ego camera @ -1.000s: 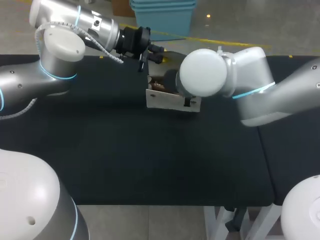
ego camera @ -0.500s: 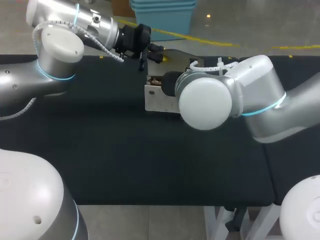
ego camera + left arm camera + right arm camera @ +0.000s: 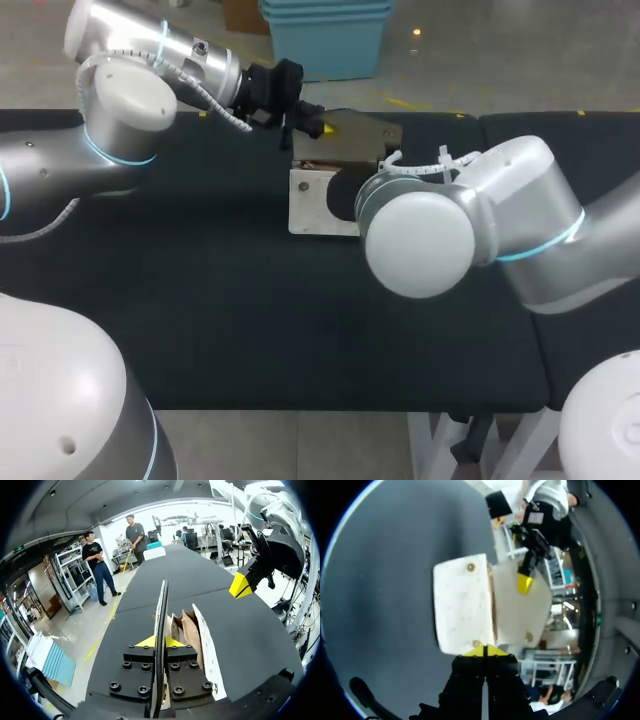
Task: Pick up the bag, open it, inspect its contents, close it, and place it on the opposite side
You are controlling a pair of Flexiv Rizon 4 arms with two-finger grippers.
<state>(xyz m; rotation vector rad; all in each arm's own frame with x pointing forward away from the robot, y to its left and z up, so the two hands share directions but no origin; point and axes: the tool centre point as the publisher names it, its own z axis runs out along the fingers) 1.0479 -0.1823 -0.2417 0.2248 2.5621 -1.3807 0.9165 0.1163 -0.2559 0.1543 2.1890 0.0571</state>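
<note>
Right gripper [image 3: 484, 651] first, since it's on the nearer arm: its yellow tips are pressed together with nothing I can see between them, hanging over the bag [image 3: 318, 205] rather than touching it. A second ago that arm was tucked in at the bag's right end. Since then its big elbow [image 3: 420, 245] has swung toward the near edge, and the wrist has come round to look down on the bag. The bag stands at the far middle of the table [image 3: 250, 330], pale front panel toward me, and it has slid a little left and squared up. Behind it the flap [image 3: 362, 130] shows wider than before, with the left gripper [image 3: 305, 122] clamped on that edge. Brown paper contents [image 3: 189, 630] show in the mouth. To my eye the opening and the looking-in are done and closing is under way, with the carry across yet to come. Black tabletop runs broad on both sides of the bag, with a seam [image 3: 538, 350] toward the right.
</note>
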